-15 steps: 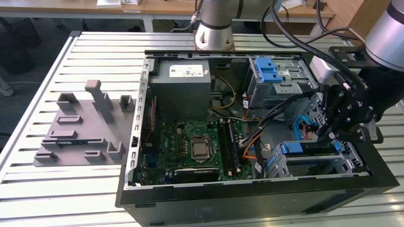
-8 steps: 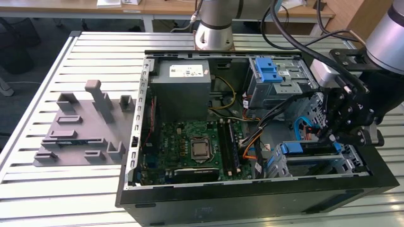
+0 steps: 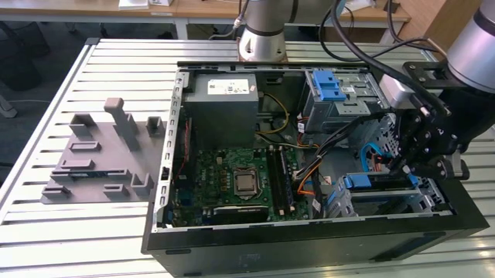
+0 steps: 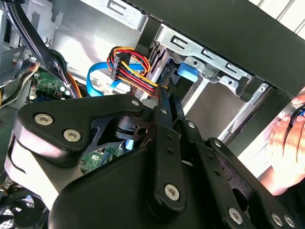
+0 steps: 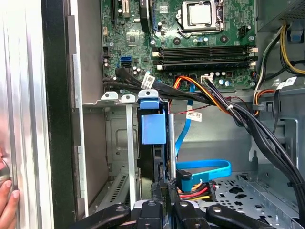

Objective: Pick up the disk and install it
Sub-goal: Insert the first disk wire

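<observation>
Gripper (image 3: 421, 165) down inside the open computer case (image 3: 309, 243), at the drive cage (image 5: 119, 143); fingers (image 5: 174, 210) closed on the disk (image 5: 155, 129), upright in the cage slot, blue carrier tab showing; green motherboard (image 3: 236, 182) beside; ribbed metal table (image 3: 69, 231) beneath; hand (image 5: 5, 200) at the case edge.

A slatted metal table (image 3: 62, 231) carries an open computer case (image 3: 309, 243) and grey fixture (image 3: 101, 156)
</observation>
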